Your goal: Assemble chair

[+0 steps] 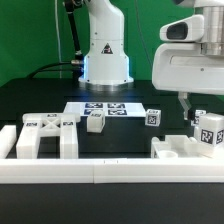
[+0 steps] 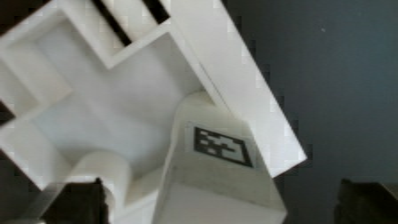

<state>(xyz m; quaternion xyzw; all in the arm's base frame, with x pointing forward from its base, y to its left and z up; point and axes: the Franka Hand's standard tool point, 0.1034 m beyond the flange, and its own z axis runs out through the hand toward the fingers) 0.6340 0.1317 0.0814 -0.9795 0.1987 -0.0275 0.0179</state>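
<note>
Gripper hangs released, jaws spread wide and holding nothing. The wrist view shows one dark finger to each side of the part.

Below it, at 4 o'clock on the counter in the exterior view, sits a chair part with a tagged block standing on it. A legged frame lies at 8 o'clock. Two small posts sit near centre, in front of the marker board.

Handling, by judgement:
- The plastic is stiff and probably light, not fragile.
- The smooth matte faces may slip or twist under a pinch.
- Best hold is across the block's two flat parallel sides, low down, squarely, clear of the tag.
</note>
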